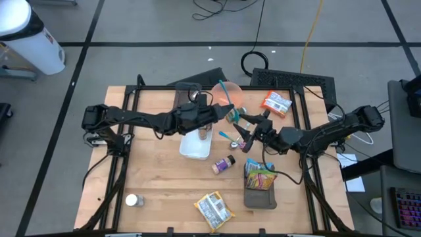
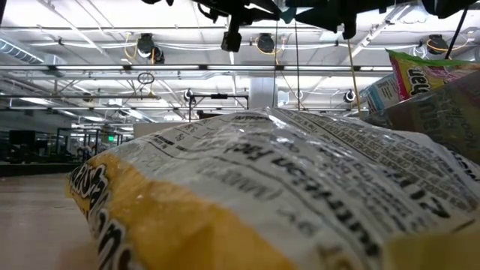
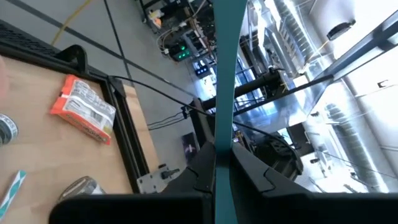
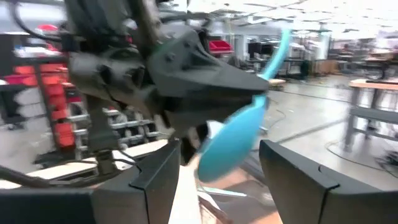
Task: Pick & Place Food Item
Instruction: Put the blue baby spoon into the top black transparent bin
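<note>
Centrally on the wooden table sits a white container, and everything else is placed from it. The left arm reaches in from its side, and the left gripper hangs over the container's far edge, clamped on a teal spoon. The right gripper hovers just beside the container on the right arm's side. Its fingers are spread and empty, and it faces the spoon's bowl.

A dark tray holding colourful snack packets lies off the container's near right corner. A yellow chip bag lies well nearer the front edge and fills the low view. Beyond the container are an orange plate and, farther right, an orange food packet. A spice bottle lies just in front of the container. A small white jar stands well off toward the front left.
</note>
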Tool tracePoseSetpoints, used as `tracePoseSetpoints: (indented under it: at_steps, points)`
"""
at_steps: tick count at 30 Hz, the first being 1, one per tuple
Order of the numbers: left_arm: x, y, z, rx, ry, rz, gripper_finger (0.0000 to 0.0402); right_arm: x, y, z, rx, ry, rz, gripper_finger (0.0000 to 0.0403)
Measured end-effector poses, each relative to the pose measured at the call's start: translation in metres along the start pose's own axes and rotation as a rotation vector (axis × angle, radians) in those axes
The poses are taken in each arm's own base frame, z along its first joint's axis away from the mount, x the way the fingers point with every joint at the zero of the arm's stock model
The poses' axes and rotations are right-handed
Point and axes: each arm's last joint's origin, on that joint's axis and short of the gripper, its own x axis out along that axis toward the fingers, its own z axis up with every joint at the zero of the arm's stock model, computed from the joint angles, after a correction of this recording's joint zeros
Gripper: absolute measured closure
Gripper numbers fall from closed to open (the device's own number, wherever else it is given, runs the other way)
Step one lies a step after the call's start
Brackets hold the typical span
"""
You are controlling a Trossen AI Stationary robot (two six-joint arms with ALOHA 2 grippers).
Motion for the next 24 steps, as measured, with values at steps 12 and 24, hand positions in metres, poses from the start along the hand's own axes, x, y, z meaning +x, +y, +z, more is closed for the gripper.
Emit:
tracePoseSetpoints:
  at_steps: [12,24]
  points:
    - [-0.0018,-0.0019,-0.0032,0.012,-0.007,0.001,0.0380,-0.0001,-0.0020,-0.0008,-0.001,0.006,-0.073,0.0220]
    - [-0.0018,-0.0016,-0.0034,0.015,-0.004,0.003,0.0380,-0.0002,-0.0022,-0.0001,0.008,0.000,-0.081,0.0319]
